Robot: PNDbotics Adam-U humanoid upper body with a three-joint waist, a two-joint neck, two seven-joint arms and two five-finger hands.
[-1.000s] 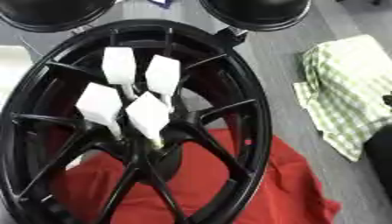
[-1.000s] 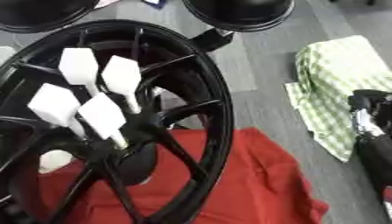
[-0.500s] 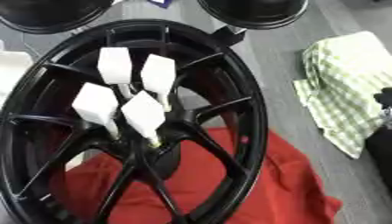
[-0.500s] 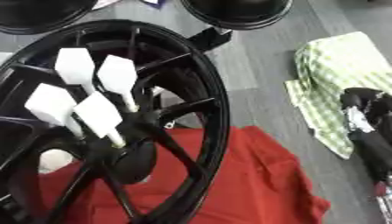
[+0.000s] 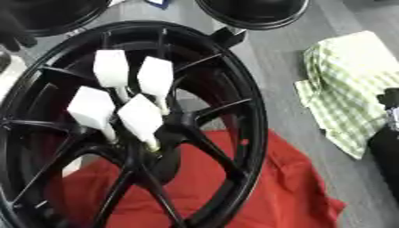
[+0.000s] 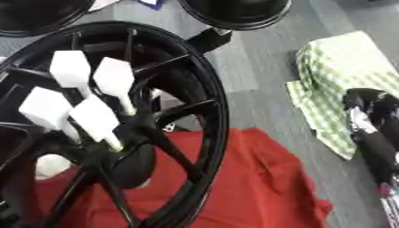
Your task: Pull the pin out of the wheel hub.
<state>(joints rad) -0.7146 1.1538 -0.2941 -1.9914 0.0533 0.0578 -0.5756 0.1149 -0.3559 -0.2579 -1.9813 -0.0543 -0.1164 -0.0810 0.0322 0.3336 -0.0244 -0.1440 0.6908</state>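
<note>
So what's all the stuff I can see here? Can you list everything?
wheel: one, black with spokes, filling the left and middle, lying partly on the red cloth
pins: four, white heads on thin stems, standing in the wheel's hub area
red cloth: one, red, spread under the wheel's lower right part
checked cloth: one, green and white, crumpled on the grey floor at the right
round black things: two, black, at the top edge, one at the middle and one at the left corner
white thing: one, white, showing through the spokes at lower left, cannot tell what it is
right hand: one, black with silver, at the right edge beside the checked cloth, not touching the wheel
</note>
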